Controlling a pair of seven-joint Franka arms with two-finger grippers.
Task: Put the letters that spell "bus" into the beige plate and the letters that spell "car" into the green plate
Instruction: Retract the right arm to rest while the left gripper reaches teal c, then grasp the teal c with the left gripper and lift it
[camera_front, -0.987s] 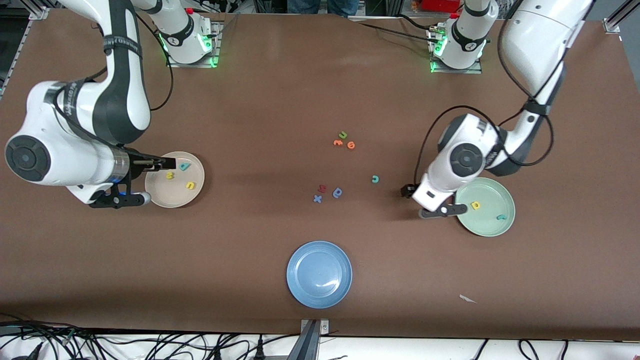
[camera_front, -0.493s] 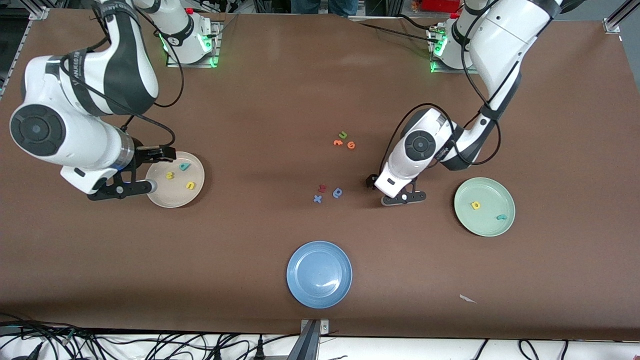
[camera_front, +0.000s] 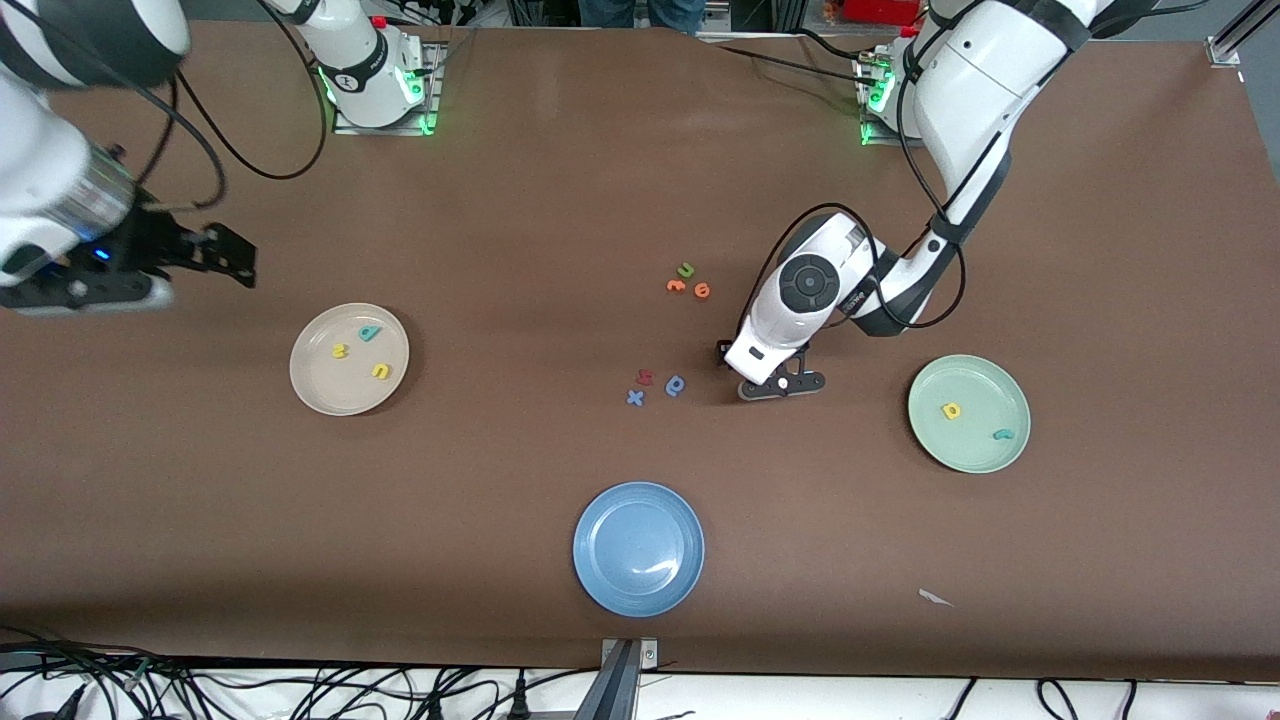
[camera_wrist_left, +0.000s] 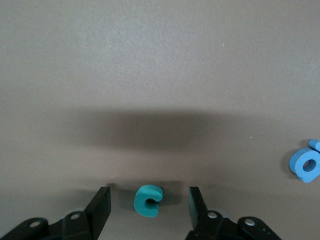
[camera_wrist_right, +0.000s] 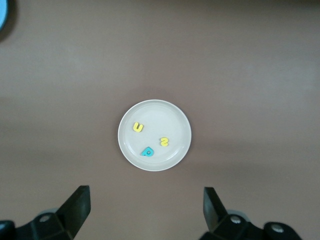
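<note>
Right gripper (camera_front: 215, 262) hangs wide open above the table near the beige plate (camera_front: 310, 390), b, u, s all in. Left gripper (camera_wrist_left: 148, 210) straddles the teal c (camera_wrist_left: 147, 201), fingers not touching yet. Next: squeeze, then carry it to the green plate (camera_front: 975, 458).

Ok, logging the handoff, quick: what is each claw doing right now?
Left claw: open, fingers either side of the teal "c" on the table, not gripping it yet.
Right claw: open, holding nothing, high over the beige plate.
</note>
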